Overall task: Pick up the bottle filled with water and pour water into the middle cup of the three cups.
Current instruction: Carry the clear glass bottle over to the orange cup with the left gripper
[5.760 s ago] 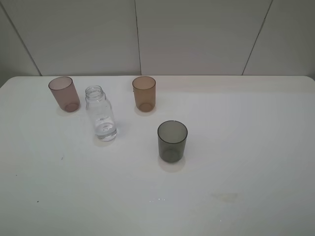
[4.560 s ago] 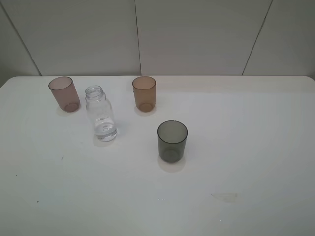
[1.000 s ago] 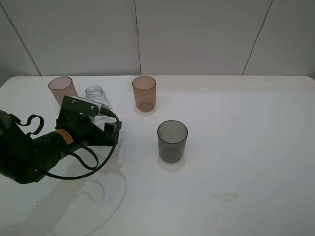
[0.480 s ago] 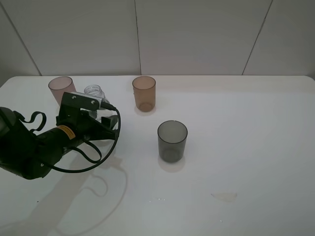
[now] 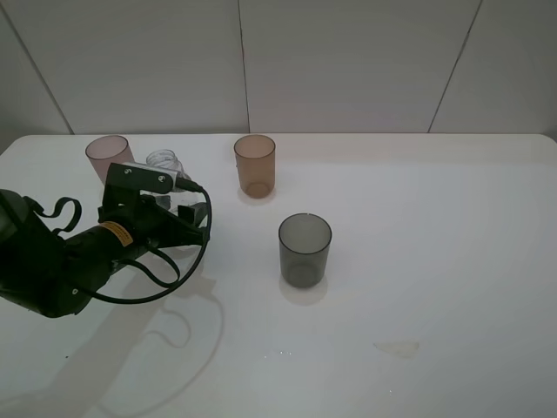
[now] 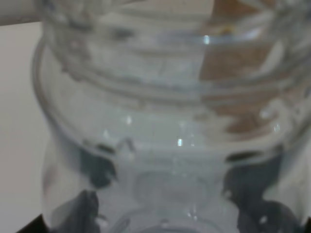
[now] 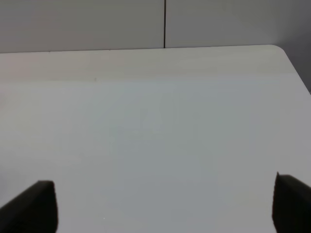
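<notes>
White table [image 5: 435,261]. Left gripper [image 5: 183,218] sat around the bottle [image 5: 165,163], one finger on each side; contact could not be told. Right gripper [image 7: 165,204] was spread wide over the table. Bottle stood upright between pinkish cup [image 5: 108,154] and middle cup [image 5: 254,165].

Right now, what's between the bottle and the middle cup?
A finger of the left gripper and its black cable: the exterior high view shows them between the bottle and the middle cup.
</notes>
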Motion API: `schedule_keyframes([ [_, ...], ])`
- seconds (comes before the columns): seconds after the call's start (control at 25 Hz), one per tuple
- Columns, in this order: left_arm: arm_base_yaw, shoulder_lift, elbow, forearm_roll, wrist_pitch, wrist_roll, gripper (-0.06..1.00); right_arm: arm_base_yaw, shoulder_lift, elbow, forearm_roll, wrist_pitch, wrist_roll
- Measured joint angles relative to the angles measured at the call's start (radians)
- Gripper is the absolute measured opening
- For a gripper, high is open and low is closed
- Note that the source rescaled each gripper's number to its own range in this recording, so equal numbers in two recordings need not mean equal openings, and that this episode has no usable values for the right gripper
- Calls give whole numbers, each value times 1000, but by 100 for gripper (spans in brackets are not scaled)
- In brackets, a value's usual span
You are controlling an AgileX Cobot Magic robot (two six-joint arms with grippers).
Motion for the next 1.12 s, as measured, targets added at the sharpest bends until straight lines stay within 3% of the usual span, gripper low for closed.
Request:
schedule_keyframes([
  [0.32, 0, -25, 17, 1, 14, 7, 3, 0, 0, 0, 0, 0, 0],
  [0.52, 0, -139, 18, 9, 40, 80, 3, 0, 0, 0, 0, 0, 0],
  [0.6, 0, -189, 6, 15, 96, 116, 3, 0, 0, 0, 0, 0, 0],
  [0.76, 0, -271, -75, 17, 327, 208, 3, 0, 0, 0, 0, 0, 0],
  [1.12, 2, -339, -424, 79, 1012, 391, 3, 0, 0, 0, 0, 0, 0],
])
